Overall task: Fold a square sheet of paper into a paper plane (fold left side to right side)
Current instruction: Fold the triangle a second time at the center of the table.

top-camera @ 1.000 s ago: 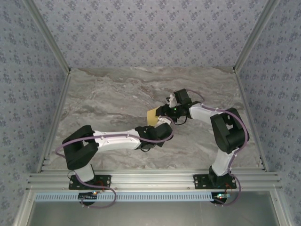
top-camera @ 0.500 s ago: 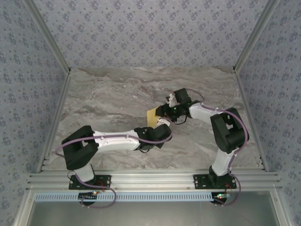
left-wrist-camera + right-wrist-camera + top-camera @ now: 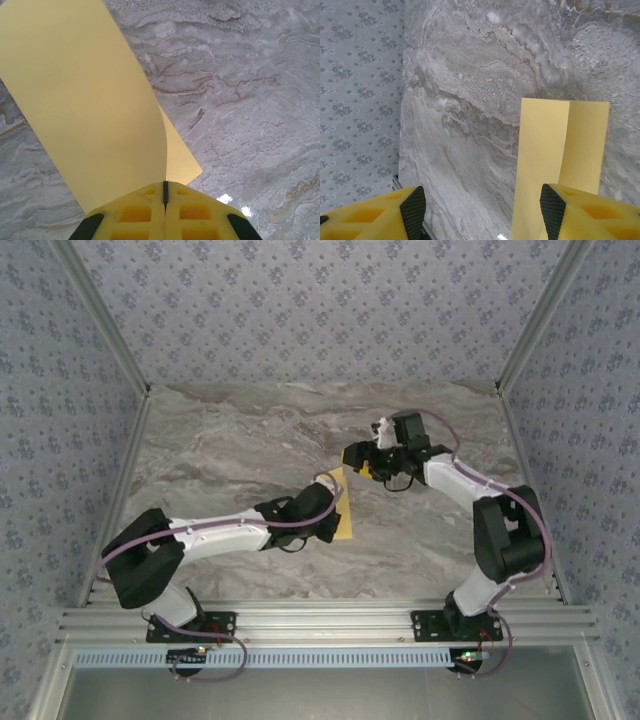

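Near the middle of the marble table (image 3: pixel 230 450), the mustard-yellow sheet of paper (image 3: pixel 343 506) is lying as a narrow strip running from 12 to 6 o'clock in the top view. The left gripper (image 3: pixel 327 508) is meeting it from the sheet's 9 o'clock side. In the left wrist view its yellow fingers (image 3: pixel 135 215) are pressing together on the near edge of the paper, pinching it. From that pinch one layer is curling up toward 11 o'clock, while another is peeking out flat on the table toward 1 o'clock. The right gripper (image 3: pixel 358 458) is hovering near the sheet's far end, at about 1 o'clock from it. Its fingers (image 3: pixel 375 217) are standing wide apart, gripping nothing. Beyond the right-hand one in the right wrist view, the paper (image 3: pixel 540 165) is showing two overlapping panels meeting along a straight vertical edge.
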`<state>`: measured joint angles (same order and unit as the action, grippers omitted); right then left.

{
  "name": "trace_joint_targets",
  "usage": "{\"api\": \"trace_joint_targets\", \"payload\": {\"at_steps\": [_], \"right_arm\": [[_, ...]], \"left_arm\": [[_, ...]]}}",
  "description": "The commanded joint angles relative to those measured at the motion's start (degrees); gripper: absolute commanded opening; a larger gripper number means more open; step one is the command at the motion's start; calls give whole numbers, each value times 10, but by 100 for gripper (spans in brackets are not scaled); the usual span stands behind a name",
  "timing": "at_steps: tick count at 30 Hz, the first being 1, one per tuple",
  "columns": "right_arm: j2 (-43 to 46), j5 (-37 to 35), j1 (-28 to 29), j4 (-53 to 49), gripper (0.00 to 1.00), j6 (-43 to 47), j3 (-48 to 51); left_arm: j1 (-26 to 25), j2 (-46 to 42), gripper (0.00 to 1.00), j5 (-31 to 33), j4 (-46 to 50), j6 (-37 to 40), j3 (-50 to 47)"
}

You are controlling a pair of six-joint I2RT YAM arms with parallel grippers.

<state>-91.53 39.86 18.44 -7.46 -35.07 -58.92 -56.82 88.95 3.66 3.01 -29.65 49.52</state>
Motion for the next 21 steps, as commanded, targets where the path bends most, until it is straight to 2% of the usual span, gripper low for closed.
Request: {"api": "trace_joint_targets", "payload": {"at_steps": [1, 3, 6, 14, 21], "right_arm": [[34, -18, -5, -20, 64, 39, 46], [51, -28, -4, -18, 55, 42, 79], [68, -40, 5, -1, 50, 38, 125], [68, -67, 48, 43, 46, 17, 194], [52, -79, 67, 55, 43, 14, 203]], "left_arm": [[21, -24, 0, -61, -28, -13, -15], [36, -31, 0, -78, -29, -12, -24], [61, -39, 0, -112, -34, -12, -38], [100, -42, 0, -198, -97, -39, -63], [103, -32, 0, -212, -110, -55, -54]]}}
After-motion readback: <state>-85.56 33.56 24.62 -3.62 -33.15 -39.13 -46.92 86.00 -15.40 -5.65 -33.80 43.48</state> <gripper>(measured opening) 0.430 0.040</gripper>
